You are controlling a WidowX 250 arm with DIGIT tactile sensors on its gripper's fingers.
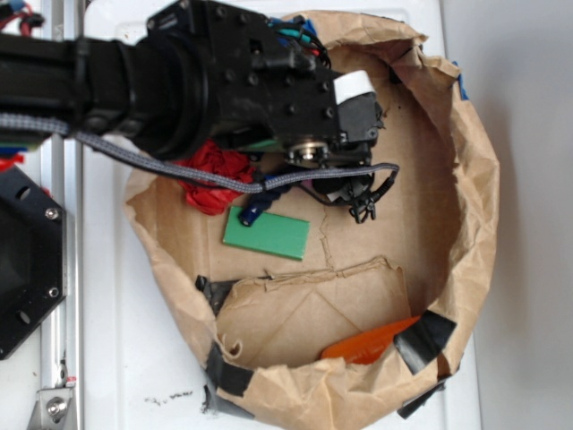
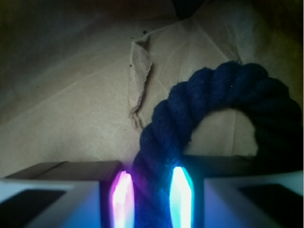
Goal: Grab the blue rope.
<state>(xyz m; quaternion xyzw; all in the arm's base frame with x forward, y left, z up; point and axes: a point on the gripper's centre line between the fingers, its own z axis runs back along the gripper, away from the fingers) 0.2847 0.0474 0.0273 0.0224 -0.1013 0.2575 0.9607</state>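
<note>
The blue rope (image 2: 199, 95) is a thick dark navy twisted rope. In the wrist view it runs up from between my two glowing pads and arches to the right over brown paper. My gripper (image 2: 152, 199) is shut on the rope, with both pads pressed against it. In the exterior view my gripper (image 1: 360, 202) hangs inside the paper bag, and only one dark blue end of the rope (image 1: 253, 212) shows, by the green block. The rest of the rope is hidden under the arm.
A crumpled brown paper bag (image 1: 466, 206) walls the work area. Inside it lie a green rectangular block (image 1: 267, 235), a red crumpled object (image 1: 213, 175) and an orange object (image 1: 367, 344). A grey braided cable (image 1: 179, 170) hangs across the arm. A metal rail (image 1: 67, 296) runs along the left.
</note>
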